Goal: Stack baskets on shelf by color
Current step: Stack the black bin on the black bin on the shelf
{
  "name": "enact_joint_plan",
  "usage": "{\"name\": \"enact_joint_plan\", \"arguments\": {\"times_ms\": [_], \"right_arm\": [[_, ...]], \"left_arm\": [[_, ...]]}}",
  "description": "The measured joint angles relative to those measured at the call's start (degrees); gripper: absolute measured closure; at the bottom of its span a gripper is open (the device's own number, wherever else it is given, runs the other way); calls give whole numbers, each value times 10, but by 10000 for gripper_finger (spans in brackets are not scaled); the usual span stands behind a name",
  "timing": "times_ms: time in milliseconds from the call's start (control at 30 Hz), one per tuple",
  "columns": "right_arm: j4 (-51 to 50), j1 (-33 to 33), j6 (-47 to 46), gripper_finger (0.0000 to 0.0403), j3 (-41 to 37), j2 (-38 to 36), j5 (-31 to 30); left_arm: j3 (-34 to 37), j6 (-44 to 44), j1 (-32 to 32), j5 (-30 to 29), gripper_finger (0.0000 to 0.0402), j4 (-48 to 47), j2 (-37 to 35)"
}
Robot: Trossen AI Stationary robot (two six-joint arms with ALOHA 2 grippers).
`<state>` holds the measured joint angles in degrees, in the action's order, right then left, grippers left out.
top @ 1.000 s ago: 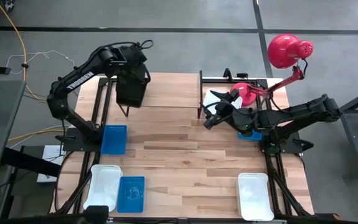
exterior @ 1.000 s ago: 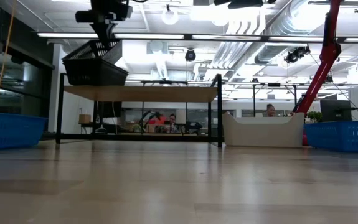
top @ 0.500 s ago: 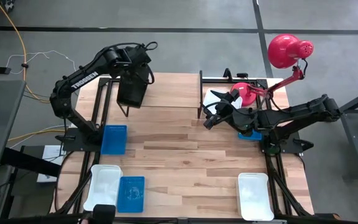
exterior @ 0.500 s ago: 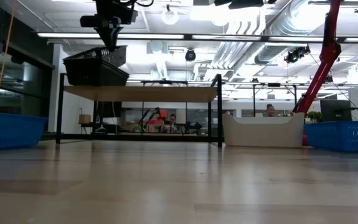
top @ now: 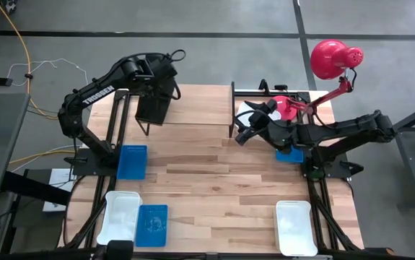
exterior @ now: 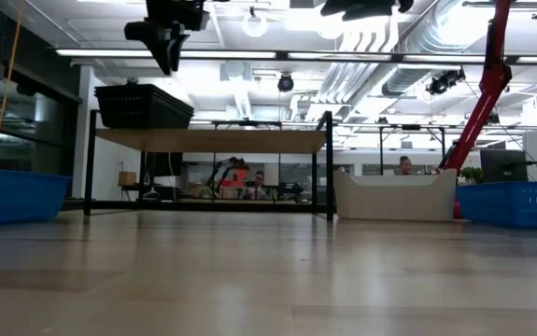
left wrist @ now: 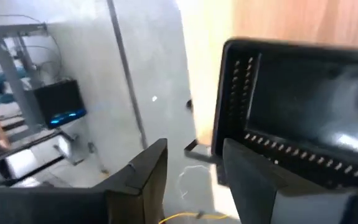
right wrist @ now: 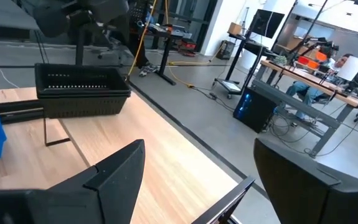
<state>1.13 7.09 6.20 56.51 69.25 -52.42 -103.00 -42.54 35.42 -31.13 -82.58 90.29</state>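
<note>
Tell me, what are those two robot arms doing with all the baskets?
They are sorting baskets onto a low light-wood shelf. The left gripper is open just above a small black perforated plastic basket that sits at one end of the shelf. The right gripper is open too, hovering empty by the shelf's other end. Blue baskets and white baskets wait on the wooden table.

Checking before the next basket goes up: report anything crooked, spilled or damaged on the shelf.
Nothing stands out. The black baskets sit level at the left end of the shelf, nested squarely. The left gripper hangs just above them, fingers open and holding nothing.
</note>
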Motion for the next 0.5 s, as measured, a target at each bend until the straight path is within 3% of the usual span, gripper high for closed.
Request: {"name": "enact_joint_plan", "arguments": {"times_ms": [200, 333, 400, 500], "right_arm": [[-41, -7, -21, 114, 0, 0, 8], [-56, -7, -33, 114, 0, 0, 8], [-56, -7, -34, 114, 0, 0, 8], [-56, -7, -44, 114, 0, 0, 20]], "left_arm": [[0, 45, 9, 183, 289, 21, -23], [0, 44, 1, 291, 368, 64, -33], [0, 42, -7, 303, 391, 80, -31], [0, 25, -19, 273, 397, 93, -11]]}}
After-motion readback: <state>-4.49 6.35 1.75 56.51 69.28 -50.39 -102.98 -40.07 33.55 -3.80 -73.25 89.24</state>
